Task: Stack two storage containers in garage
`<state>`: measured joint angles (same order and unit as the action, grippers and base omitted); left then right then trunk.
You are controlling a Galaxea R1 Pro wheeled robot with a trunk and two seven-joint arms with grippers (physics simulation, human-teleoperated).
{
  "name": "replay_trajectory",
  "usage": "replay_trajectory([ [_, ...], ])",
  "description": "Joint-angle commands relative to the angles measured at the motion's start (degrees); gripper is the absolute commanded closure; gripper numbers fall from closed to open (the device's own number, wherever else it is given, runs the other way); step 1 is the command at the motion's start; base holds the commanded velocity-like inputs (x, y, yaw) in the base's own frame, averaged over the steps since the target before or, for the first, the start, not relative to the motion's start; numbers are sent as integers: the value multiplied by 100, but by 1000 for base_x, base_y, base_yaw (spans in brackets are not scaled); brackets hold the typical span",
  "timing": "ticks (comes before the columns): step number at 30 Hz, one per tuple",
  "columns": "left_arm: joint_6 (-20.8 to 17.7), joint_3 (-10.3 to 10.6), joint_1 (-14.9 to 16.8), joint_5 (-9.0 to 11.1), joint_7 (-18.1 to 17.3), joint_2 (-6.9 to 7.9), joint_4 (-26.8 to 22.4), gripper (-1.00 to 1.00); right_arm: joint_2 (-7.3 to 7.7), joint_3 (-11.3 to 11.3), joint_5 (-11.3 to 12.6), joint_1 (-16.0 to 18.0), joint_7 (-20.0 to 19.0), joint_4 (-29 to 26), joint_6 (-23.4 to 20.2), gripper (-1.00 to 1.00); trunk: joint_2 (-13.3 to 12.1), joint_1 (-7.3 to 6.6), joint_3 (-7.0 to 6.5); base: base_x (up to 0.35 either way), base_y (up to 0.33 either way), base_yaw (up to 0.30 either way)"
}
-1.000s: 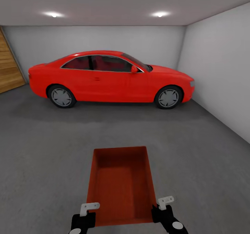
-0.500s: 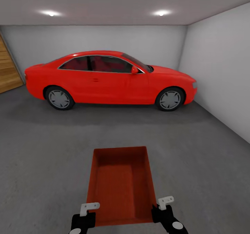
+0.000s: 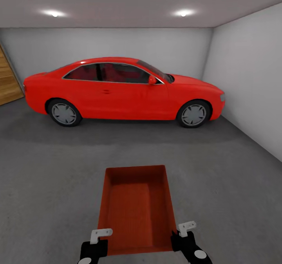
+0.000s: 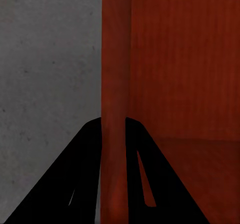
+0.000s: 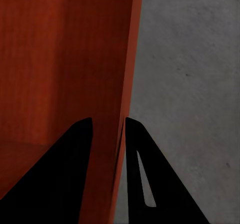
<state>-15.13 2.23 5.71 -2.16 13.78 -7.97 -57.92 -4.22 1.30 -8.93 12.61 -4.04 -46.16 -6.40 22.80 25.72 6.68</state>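
I am in the garage, holding one orange-red storage container (image 3: 135,209) out in front of me above the dark grey concrete floor (image 3: 47,178). It is open-topped, empty, with a ribbed base. My left gripper (image 3: 97,238) is shut on its left wall, seen in the left wrist view as a red wall (image 4: 116,84) pinched between two black fingers (image 4: 80,184). My right gripper (image 3: 182,234) is shut on its right wall (image 5: 107,84) in the same way, with black fingers (image 5: 150,184) on both sides of the wall.
A large glossy red car (image 3: 121,91) is parked side-on across the far end. A white wall (image 3: 250,84) runs along the right. A wood-panelled door (image 3: 8,80) shows at the far left. Open concrete lies between me and the car.
The whole head view has shifted slightly, the car spreading both left and right in the picture and growing a little. The container and both grippers keep their place in view.
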Motion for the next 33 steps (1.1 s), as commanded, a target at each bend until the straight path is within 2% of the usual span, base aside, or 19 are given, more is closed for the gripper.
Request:
replay_trajectory([
  [1,-25,15,1,401,-95,-134,0,100,-9,-51,321,4,219,-30,236,100,12,7,12,324,0,0],
  [33,-25,14,1,401,-95,-134,-1,100,-4,-51,321,4,219,-28,236,100,12,7,12,324,0,0],
])
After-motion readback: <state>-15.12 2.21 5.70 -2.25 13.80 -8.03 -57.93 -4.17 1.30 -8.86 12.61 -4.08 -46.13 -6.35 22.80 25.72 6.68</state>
